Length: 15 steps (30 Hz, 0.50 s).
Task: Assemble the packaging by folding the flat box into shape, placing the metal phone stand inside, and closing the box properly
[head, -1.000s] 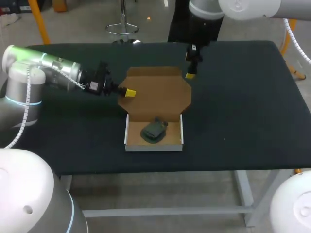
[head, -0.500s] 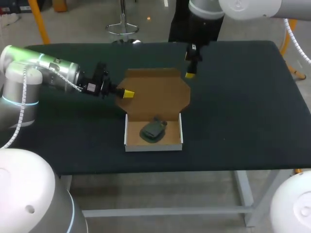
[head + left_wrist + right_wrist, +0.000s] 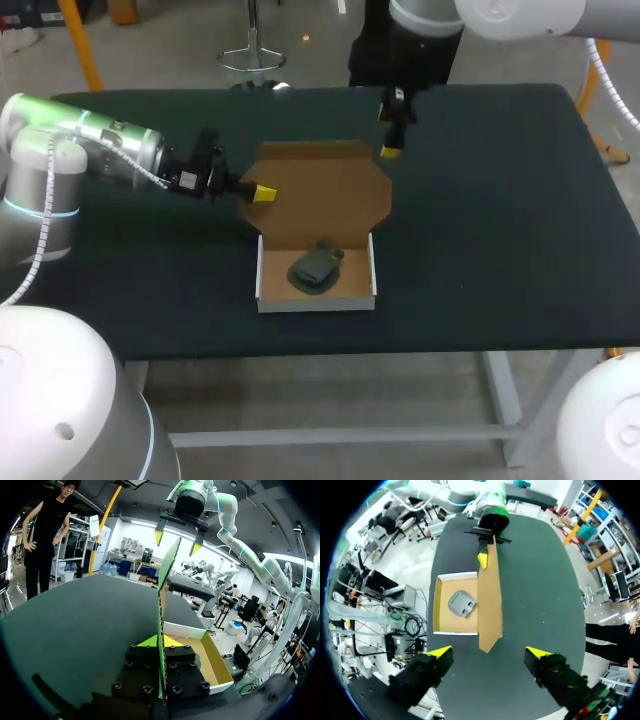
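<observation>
The box [image 3: 318, 298] is folded into a tray on the table [image 3: 500, 220], and the metal phone stand [image 3: 317, 268] already lies inside it, so I judge only the closing is left. The lid [image 3: 325, 190] stands upright on its hinge (nowhere near down). The left gripper [image 3: 264, 192] pinches the lid's side edge. The right gripper [image 3: 489, 653] hangs above the lid's top edge, fingers spread wide, touching nothing. Any tuck flaps are hard to make out.
</observation>
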{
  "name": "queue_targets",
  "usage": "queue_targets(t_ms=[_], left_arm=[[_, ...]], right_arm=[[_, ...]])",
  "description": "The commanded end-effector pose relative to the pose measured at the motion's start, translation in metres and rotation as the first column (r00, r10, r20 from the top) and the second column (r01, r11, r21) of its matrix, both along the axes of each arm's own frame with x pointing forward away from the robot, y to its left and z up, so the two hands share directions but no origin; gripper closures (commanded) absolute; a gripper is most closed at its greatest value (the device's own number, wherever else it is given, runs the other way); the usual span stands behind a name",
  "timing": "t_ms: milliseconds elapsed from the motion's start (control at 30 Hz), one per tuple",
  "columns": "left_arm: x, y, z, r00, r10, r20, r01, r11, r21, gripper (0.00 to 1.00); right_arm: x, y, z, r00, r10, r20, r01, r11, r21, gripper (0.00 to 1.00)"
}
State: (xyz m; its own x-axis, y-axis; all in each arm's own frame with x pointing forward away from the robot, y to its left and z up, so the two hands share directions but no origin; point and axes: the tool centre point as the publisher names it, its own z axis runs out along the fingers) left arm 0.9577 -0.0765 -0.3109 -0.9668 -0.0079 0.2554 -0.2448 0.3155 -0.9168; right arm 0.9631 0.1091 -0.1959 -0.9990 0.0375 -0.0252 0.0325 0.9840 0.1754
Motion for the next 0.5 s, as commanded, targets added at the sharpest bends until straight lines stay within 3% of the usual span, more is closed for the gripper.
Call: queue_targets(t_ms=[33, 100, 333, 500], left_arm=[[0.0, 0.001, 0.0, 1.0, -0.001, 0.0, 0.001, 1.0, 0.0, 1.0], [0.0, 0.001, 0.0, 1.0, -0.001, 0.0, 0.001, 1.0, 0.0, 1.0], [-0.009, 0.0, 0.005, 0.993, -0.012, 0.121, 0.01, 1.0, 0.013, 1.0], [-0.013, 0.003, 0.007, 0.982, 0.006, 0.187, -0.003, 1.0, -0.02, 1.0]], right_arm=[[0.0, 0.003, 0.003, 1.0, 0.007, 0.005, -0.007, 1.0, -0.003, 0.0], [0.0, 0.005, 0.004, 1.0, 0.01, 0.008, -0.01, 1.0, -0.007, 0.0], [0.0, 0.009, 0.006, 1.0, 0.016, 0.011, -0.015, 1.0, -0.015, 0.0], [-0.001, 0.012, 0.008, 1.0, 0.018, 0.012, -0.017, 1.0, -0.017, 0.0]])
